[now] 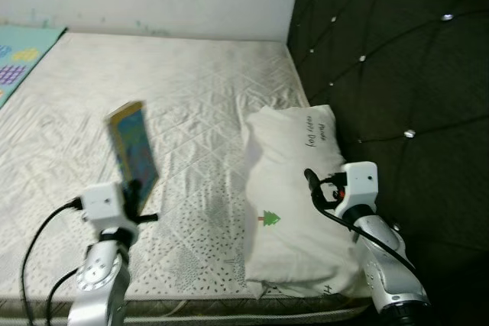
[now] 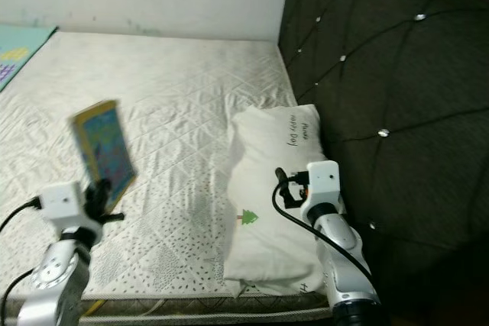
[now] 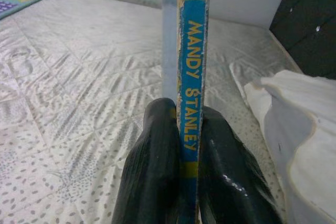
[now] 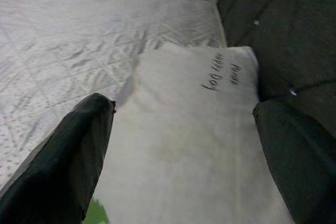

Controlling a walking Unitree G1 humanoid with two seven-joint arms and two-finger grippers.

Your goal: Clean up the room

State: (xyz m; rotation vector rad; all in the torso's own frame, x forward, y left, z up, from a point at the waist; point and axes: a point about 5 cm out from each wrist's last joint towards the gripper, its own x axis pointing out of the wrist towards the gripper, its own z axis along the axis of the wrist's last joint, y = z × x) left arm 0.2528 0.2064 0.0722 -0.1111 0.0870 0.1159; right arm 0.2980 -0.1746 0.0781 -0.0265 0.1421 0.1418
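Observation:
A thin blue and yellow picture book [image 1: 134, 148] stands upright above the near left part of the bed, clamped by its lower edge in my left gripper [image 1: 134, 188]. Its spine [image 3: 190, 77] reads "MANDY STANLEY" between the two black fingers [image 3: 152, 177]. A white pillow [image 1: 294, 196] with a small green tree print lies at the bed's right side against the headboard. My right gripper [image 1: 312, 182] hovers open just above the pillow's near half, its fingers [image 4: 63, 161] spread wide.
The white quilted mattress [image 1: 176, 89] runs back to a white wall. A dark tufted headboard [image 1: 397, 74] rises along the right. A teal play mat [image 1: 19, 55] lies at the far left. The mattress front edge [image 1: 191, 307] is just below my arms.

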